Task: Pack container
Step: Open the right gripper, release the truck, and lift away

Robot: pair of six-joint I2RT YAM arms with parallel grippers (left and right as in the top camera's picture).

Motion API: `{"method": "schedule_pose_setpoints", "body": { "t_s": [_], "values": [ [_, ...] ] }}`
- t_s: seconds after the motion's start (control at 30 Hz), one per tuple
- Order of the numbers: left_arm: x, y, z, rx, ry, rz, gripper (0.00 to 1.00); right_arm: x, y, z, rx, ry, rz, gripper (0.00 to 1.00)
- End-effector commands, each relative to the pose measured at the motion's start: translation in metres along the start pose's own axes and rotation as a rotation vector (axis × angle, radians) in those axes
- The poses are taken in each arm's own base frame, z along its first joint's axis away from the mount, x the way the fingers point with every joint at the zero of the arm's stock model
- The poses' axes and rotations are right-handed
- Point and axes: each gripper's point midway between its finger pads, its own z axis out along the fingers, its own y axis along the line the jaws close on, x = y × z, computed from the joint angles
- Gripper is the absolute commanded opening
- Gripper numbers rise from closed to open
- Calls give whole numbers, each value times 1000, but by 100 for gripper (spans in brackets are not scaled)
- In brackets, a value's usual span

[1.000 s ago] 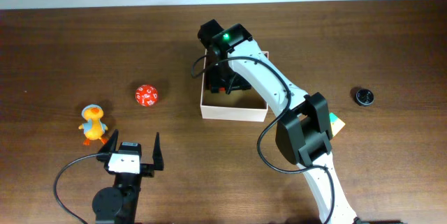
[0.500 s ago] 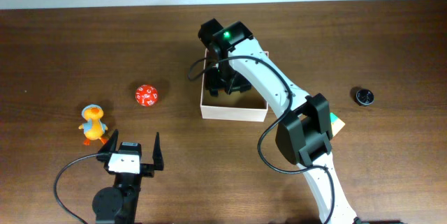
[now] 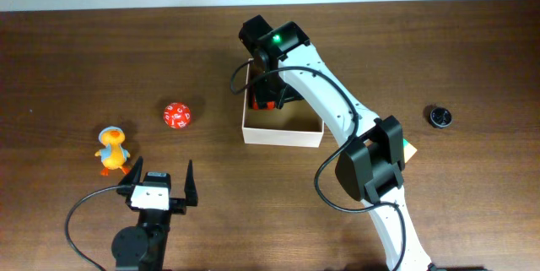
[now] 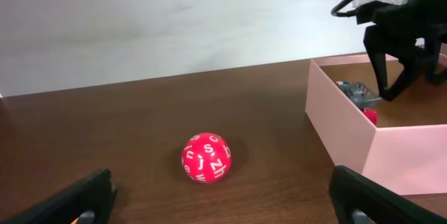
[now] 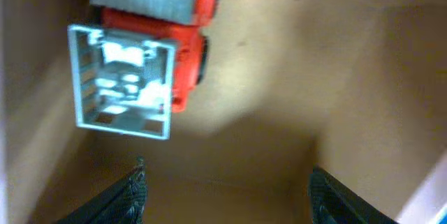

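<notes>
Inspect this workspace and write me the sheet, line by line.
Surface: dark wooden table, grain visible.
Job's things: container upright, open-topped; red toy truck lies inside it.
Clutter: red lettered ball left of the container, apart from it; toy duck farther left; small black round item to the right; green-edged item partly hidden by the right arm.
Grippers: left end effector open, empty, near the table's front; right end effector open, empty, inside the container.
Cables: black cable loops beside the left arm; second cable runs along the right arm.
Surroundings: pale wall behind the table.
</notes>
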Motion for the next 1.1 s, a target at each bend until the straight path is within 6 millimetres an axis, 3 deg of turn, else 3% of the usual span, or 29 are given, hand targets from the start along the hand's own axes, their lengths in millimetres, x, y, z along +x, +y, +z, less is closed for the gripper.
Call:
{"method": "schedule_pose_setpoints", "body": {
  "t_s": [0.0,0.33,0.7,1.07],
  "values": [
    [2,-1,0,1,-1,20,99,-14,-22,-24,66,-87,39,68],
    [2,-1,0,1,-1,20,99,-26,-35,-12,84,-106,68,68],
    [2,-1,0,1,-1,20,99,-26,-31,2,86,-85,82,68],
    [2,-1,0,1,-1,20,99,-21,-16,19,18,-35,76,67]
  ]
}}
